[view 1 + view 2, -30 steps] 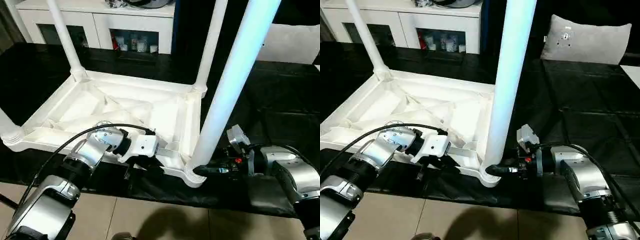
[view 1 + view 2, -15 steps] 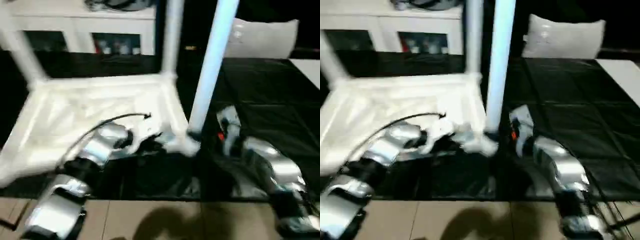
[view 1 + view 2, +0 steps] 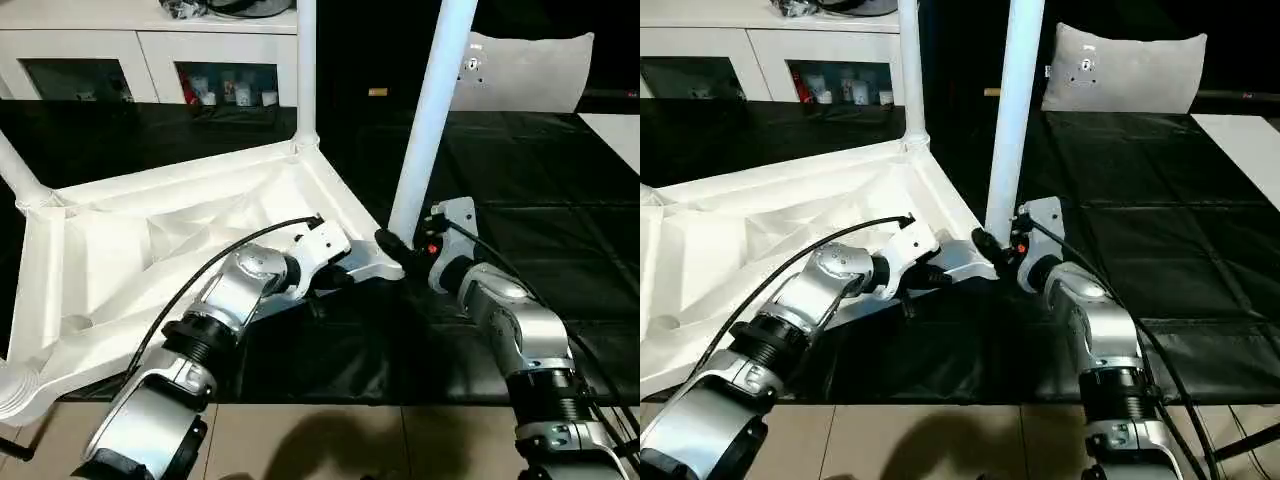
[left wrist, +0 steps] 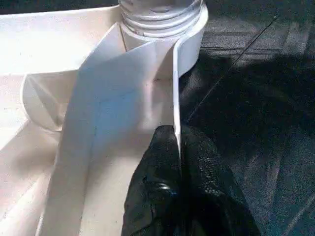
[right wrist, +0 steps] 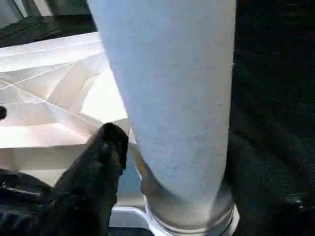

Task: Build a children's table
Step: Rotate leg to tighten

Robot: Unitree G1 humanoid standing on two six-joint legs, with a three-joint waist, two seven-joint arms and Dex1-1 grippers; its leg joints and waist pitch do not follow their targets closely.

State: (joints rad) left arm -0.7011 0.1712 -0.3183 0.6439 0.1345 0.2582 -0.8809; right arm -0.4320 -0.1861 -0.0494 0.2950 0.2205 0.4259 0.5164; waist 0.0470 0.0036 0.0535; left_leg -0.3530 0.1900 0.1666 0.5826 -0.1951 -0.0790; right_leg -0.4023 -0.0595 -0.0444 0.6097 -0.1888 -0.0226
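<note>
The children's table lies upside down on the black mat, its white ribbed top (image 3: 150, 250) toward my left. One leg (image 3: 425, 120) stands in the near right corner socket (image 3: 392, 266). Another leg (image 3: 306, 70) rises at the far corner and a third (image 3: 20, 175) at the left. My left gripper (image 3: 345, 275) is shut on the top's thin rim (image 4: 174, 98) just beside that socket, with a black finger (image 4: 157, 196) on each side. My right gripper (image 3: 392, 243) is at the foot of the near leg (image 5: 172, 98). It is open, with one finger (image 5: 106, 157) beside the leg.
A white cabinet (image 3: 150, 50) with glass doors runs along the back. A grey cushion (image 3: 525, 70) leans at the back right. The black mat (image 3: 560, 200) stretches to the right of the table. Beige floor tiles (image 3: 350, 440) lie in front of me.
The view has shifted. Against the cabinet, the table top has turned, its held corner now farther from me. My right gripper's jaws have widened at the leg's foot. The left grip is unchanged.
</note>
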